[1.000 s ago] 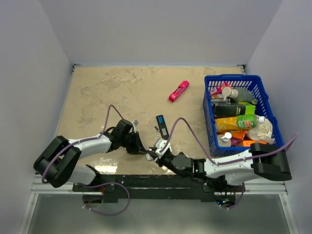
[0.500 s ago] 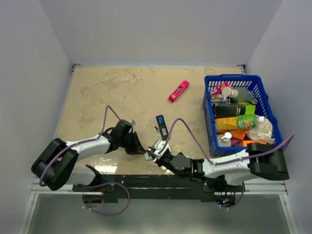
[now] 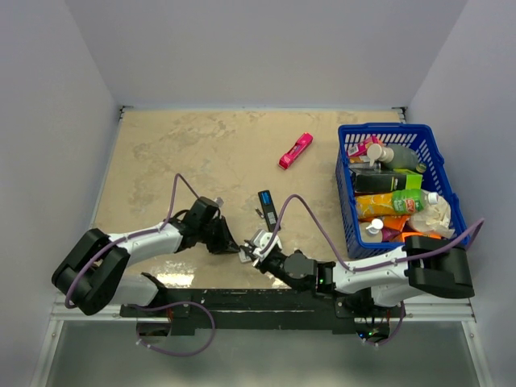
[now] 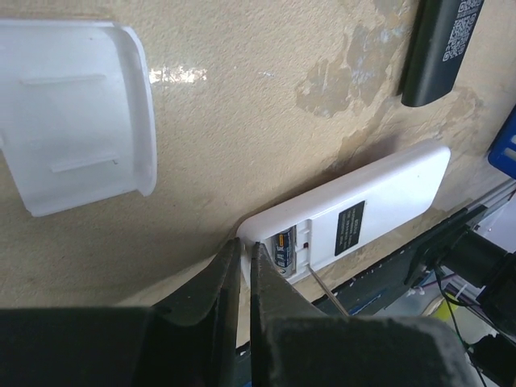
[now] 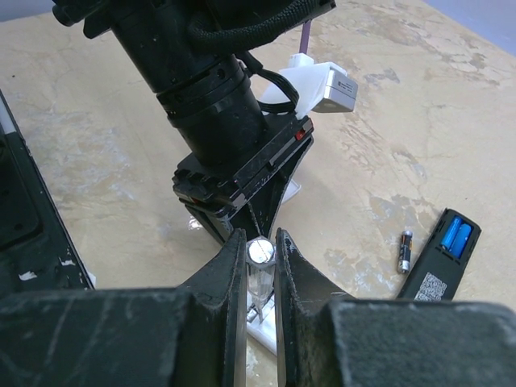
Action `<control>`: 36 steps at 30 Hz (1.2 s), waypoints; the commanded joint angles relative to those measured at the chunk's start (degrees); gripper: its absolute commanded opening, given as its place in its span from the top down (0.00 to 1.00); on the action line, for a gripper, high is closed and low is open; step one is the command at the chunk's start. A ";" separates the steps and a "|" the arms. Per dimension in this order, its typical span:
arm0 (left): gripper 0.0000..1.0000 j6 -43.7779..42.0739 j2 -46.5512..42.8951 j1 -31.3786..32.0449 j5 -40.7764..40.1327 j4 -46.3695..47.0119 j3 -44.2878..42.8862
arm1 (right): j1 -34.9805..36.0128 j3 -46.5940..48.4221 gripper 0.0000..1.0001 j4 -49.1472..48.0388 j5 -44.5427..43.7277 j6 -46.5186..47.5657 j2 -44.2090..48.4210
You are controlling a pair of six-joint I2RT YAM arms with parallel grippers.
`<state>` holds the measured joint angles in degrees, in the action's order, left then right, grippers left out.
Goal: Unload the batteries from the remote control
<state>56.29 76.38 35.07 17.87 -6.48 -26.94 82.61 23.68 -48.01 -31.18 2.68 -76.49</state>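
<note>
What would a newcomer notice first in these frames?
Both grippers meet at the near edge of the table. The right gripper holds a thin clear-handled tool to a white remote with its battery bay open, and the left gripper has its nearly closed tips on the remote's end edge. Next come the crammed blue basket on the right and, mid-table, a black remote lying open with two blue cells showing.

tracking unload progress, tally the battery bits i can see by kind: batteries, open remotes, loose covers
batteries: 4 clearly visible, two blue in the black remote, one loose, one in the white remote
open remotes: 2
loose covers: 1, white
total: 7
</note>
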 commanded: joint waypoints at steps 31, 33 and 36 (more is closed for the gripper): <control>0.69 -2.77 -3.43 0.09 -4.07 -5.56 -2.15 | -3.68 4.00 1.00 -5.51 3.05 0.40 -2.79; 0.70 -2.68 -3.43 0.17 -3.89 -5.47 -2.07 | -3.86 4.00 1.00 -5.87 3.23 0.14 -3.05; 0.71 -2.85 -3.25 0.09 -3.72 -5.47 -2.07 | -3.77 4.09 1.00 -6.04 3.67 -0.22 -3.32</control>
<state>54.41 74.11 35.07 13.32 -13.89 -29.28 79.05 25.61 -50.50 -28.62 2.98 -79.81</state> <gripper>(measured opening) 0.300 0.140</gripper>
